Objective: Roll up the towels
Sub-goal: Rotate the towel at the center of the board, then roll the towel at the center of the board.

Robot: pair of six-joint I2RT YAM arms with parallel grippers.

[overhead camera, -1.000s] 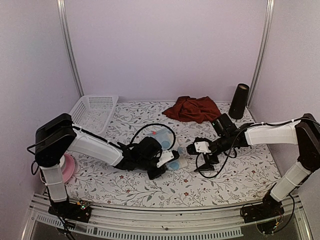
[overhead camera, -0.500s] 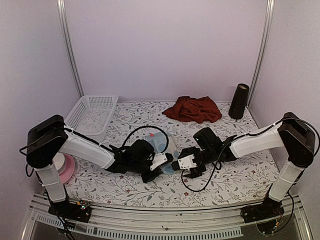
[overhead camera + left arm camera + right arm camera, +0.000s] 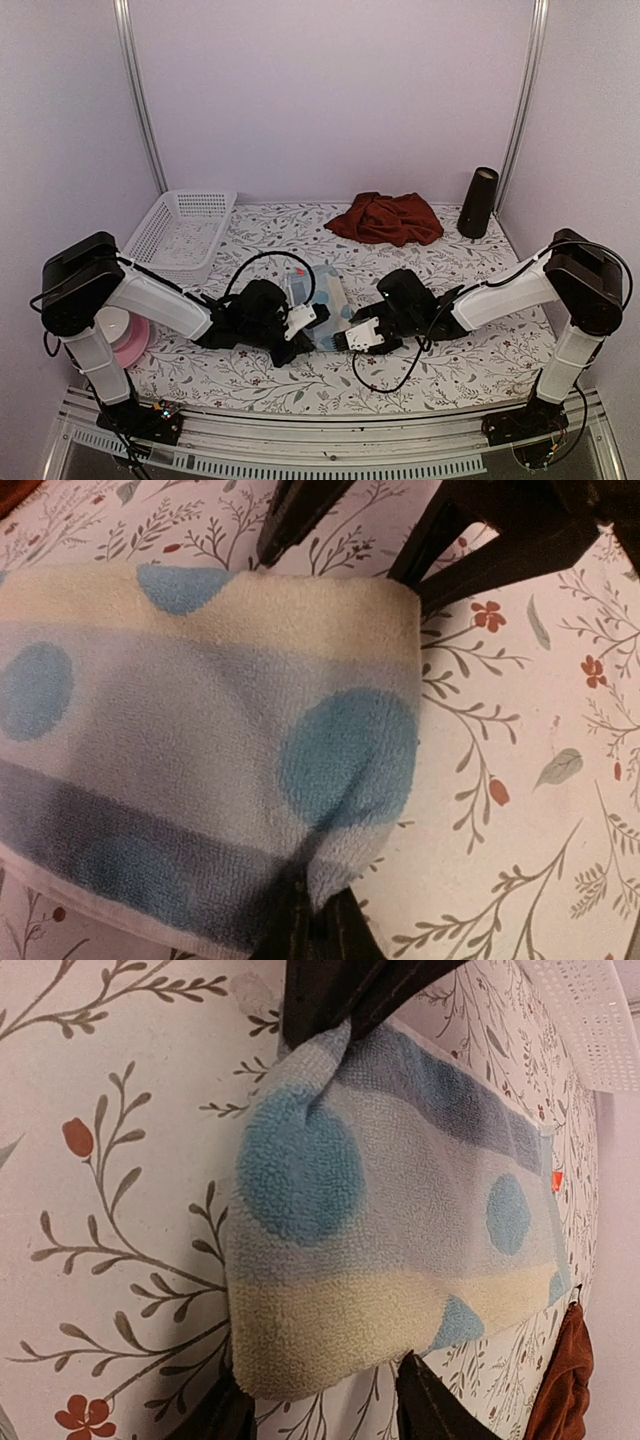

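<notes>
The pastel towel (image 3: 322, 298), in cream and light-blue bands with blue dots and a small red tag (image 3: 555, 1180), lies folded at the table's middle. My left gripper (image 3: 310, 925) is shut on one near corner of it, the cloth bunched between the fingers. My right gripper (image 3: 320, 1385) straddles the other near, cream corner (image 3: 300, 1335), its jaws still apart on either side and the cloth unpinched. From above, the left gripper (image 3: 292, 335) and the right gripper (image 3: 352, 338) face each other across the towel's near edge. The maroon towel (image 3: 386, 218) lies crumpled at the back.
A white basket (image 3: 185, 228) stands at the back left. A black cylinder (image 3: 478, 202) stands upright at the back right. A pink plate (image 3: 135, 340) with a white bowl sits by the left arm's base. Cables loop over the floral tablecloth (image 3: 470, 350).
My right arm has swung left to the pastel towel and its jaws have narrowed around the corner. My left gripper has drawn left, still holding its corner.
</notes>
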